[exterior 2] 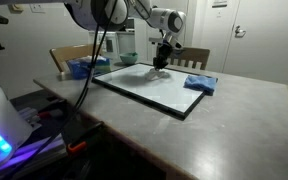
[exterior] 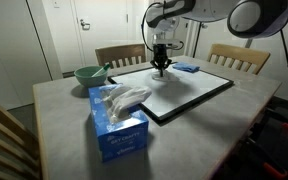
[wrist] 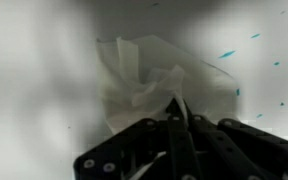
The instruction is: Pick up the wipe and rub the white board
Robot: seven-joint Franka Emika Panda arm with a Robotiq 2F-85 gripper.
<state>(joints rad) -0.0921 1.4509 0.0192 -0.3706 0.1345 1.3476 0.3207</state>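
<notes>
Pincer (wrist: 174,108) clamped on wipe (wrist: 144,75), over white board (exterior: 199,95), blue cloth (exterior 2: 199,84) near, tissue box (exterior: 119,125) apart.

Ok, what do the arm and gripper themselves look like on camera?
The arm is white, with rounded links and dark rings at the joints. The gripper is black, and its flat linkage bars are studded with round bolts. A dark cable hangs down beside the arm.

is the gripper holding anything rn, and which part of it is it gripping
The gripper is shut on the wipe, pinching a bunched fold of it. Most of the tissue spreads loose beyond the fingertips, above the white board.
</notes>
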